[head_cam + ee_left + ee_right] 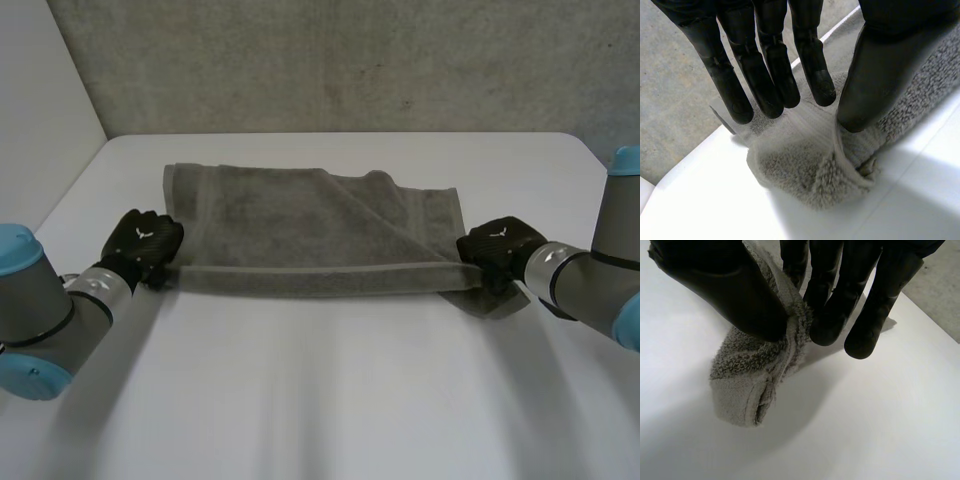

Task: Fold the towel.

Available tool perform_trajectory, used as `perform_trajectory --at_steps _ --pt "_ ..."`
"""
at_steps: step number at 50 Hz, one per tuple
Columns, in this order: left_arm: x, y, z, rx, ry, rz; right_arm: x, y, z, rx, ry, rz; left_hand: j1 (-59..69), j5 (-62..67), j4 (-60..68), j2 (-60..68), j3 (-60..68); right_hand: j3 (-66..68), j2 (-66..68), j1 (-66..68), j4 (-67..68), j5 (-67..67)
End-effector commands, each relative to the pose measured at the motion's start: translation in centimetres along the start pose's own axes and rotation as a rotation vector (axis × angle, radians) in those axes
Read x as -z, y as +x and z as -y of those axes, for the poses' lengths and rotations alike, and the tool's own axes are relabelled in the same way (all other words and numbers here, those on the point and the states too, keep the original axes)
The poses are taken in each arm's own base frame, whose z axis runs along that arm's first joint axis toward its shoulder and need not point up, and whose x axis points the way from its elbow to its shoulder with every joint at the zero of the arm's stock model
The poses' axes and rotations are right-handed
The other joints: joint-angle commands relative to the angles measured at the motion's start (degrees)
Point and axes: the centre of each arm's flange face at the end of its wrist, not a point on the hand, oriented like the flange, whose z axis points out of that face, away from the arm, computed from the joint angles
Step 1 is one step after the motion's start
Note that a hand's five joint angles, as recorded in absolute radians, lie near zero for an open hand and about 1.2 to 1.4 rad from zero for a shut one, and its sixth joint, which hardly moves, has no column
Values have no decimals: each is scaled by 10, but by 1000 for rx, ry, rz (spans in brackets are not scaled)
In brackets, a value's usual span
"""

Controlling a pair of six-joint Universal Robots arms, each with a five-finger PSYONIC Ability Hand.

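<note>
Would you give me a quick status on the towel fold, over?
Left hand pinching towel at near left corner. Right hand pinching near right corner. Towel partly folded on table. Nothing in the way.

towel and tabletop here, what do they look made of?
Towel: grey terry cloth, probably cotton. The wrist views show fuzzy looped pile and a flat woven band by the hem. It looks soft and matte.
Table: a white, smooth, hard-looking top with a faint sheen and no visible grain. It may be laminate or painted board; the look does not settle which.
</note>
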Motion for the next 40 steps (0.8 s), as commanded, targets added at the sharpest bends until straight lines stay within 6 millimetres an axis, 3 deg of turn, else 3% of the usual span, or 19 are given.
perform_trajectory --at_steps 1,3,5,12,14,18,22,23,24,25,26,27,30,31,32,33,34,36,40 --pt "2 2 -2 -11 -14 -7 -3 5 -1 -2 5 -48 60 63 59 59 56 9 14 9 14 13" --pt "2 2 -2 -12 -14 -7 -3 5 -1 -13 5 -55 98 100 97 97 93 9 14 9 14 13" --pt "2 2 -2 -9 -17 -10 -3 6 0 -27 10 -60 260 262 259 259 255 14 20 14 19 18" --pt "6 2 2 -3 -37 -22 0 9 6 -51 26 -71 261 263 260 260 256 21 26 21 26 25" --pt "8 -1 9 -4 -32 -22 3 12 10 -49 38 -81 261 263 260 260 256 21 26 21 26 25" --pt "18 -25 45 -28 33 39 16 18 29 -32 90 -109 261 263 260 260 256 23 28 23 27 26" --pt "28 -45 69 -46 89 101 45 30 61 -3 189 -166 261 263 260 260 256 25 30 24 29 28" --pt "36 -54 85 -64 131 130 59 35 74 11 231 -192 261 263 260 260 256 25 30 24 29 28" --pt "44 -60 102 -80 175 155 59 35 74 11 231 -192 261 263 260 260 256 25 30 24 29 28" --pt "44 -60 102 -80 176 155 72 39 87 24 273 -215 261 263 260 260 256 25 30 24 29 28" --pt "52 -65 117 -96 216 176 72 39 87 24 274 -216 261 263 260 260 256 25 30 24 29 28" --pt "59 -69 130 -112 252 197 86 43 98 37 314 -241 261 263 260 260 256 25 30 24 29 28" --pt "66 -72 142 -122 284 213 112 46 119 64 395 -275 261 263 260 260 256 25 30 24 29 28" --pt "74 -74 154 -128 319 227 125 46 128 77 431 -289 261 263 260 260 256 25 30 24 29 28" --pt "83 -77 168 -131 359 244 125 46 128 77 431 -289 261 263 260 260 256 25 30 24 29 28" --pt "83 -77 168 -131 359 244 140 48 138 91 467 -306 261 263 260 260 256 26 31 26 31 30" --pt "93 -80 181 -127 400 257 140 48 139 91 467 -306 261 263 260 260 256 26 31 26 31 30" --pt "101 -82 194 -116 444 267 170 51 161 116 545 -337 261 263 260 260 256 41 46 41 46 45" --pt "114 -88 219 -66 526 273 190 53 179 140 601 -341 261 263 260 260 256 49 54 49 54 53"
